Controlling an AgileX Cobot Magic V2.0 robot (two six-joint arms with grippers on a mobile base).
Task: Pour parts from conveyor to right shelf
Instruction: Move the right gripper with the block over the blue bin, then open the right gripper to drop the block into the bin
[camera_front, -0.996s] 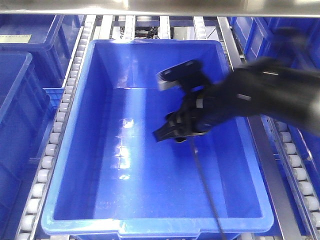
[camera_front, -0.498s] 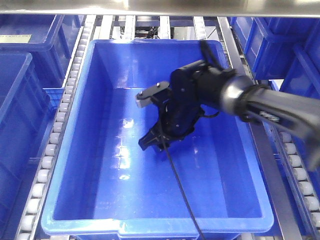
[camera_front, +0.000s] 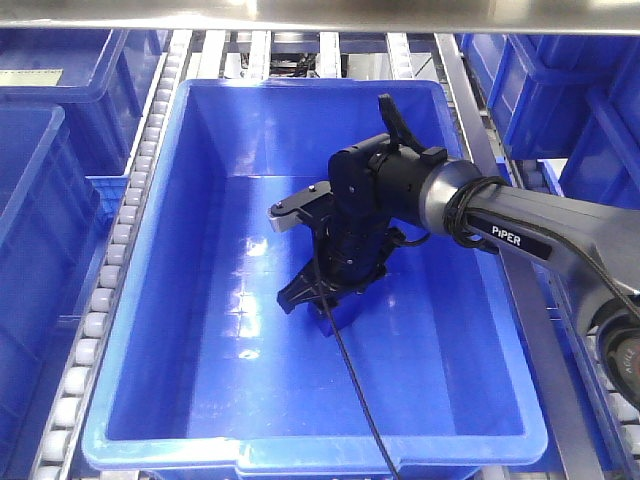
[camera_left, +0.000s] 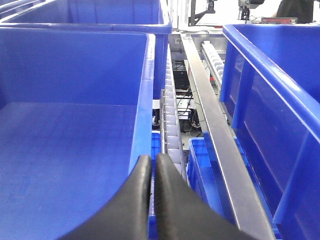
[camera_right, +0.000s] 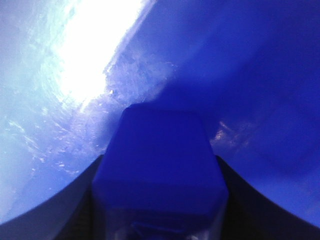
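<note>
Centre frame, your right gripper (camera_front: 318, 302) clamps the blue cube (camera_right: 160, 167) low inside the crate (camera_front: 160, 290), walls well apart; left gripper (camera_left: 152, 167) sits clenched, empty.

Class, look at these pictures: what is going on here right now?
The right gripper is reaching down into a big blue crate sitting on the roller shelf. Its wrist view shows a small blue cube held between its fingers, close above the crate floor. The left gripper is shut and empty, beside another crate's wall.
</note>
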